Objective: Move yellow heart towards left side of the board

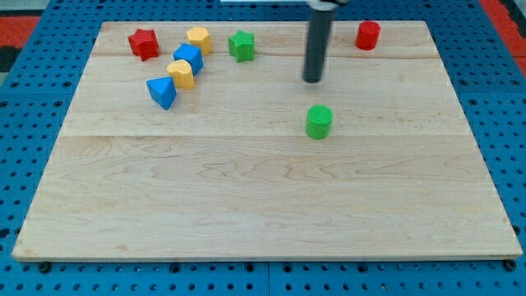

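rod tip well off from the yellow heart

the arm carried no pincer, only a rod; my tip (312, 80) rested on the desk (246, 205). the green cylinder (319, 122) sat just below it. the yellow heart (181, 73) lay far to its left, touching the blue cube (188, 57), near the blue triangle (162, 92).
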Robot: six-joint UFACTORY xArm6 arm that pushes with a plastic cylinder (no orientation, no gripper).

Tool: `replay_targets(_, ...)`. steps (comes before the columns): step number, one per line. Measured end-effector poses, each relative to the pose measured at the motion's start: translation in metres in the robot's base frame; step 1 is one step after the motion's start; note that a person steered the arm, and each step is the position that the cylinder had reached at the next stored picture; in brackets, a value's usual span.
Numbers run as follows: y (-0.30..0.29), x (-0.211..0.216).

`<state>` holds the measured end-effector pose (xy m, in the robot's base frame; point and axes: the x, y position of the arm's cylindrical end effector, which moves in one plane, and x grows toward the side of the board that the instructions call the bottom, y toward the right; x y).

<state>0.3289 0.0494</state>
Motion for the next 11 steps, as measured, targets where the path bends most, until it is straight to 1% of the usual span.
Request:
replay_targets(1,-0.02,0.004)
replay_targets(4,-0.016,0.008)
replay_targets(5,-0.021,0.028)
replay_targets(6,-0.056,0.029)
replay_targets(8,-0.129,0.0)
replay_targets(9,-0.173,-0.005)
replay_targets(10,-0.214,-0.005)
replay_targets(11,-0.224,0.015)
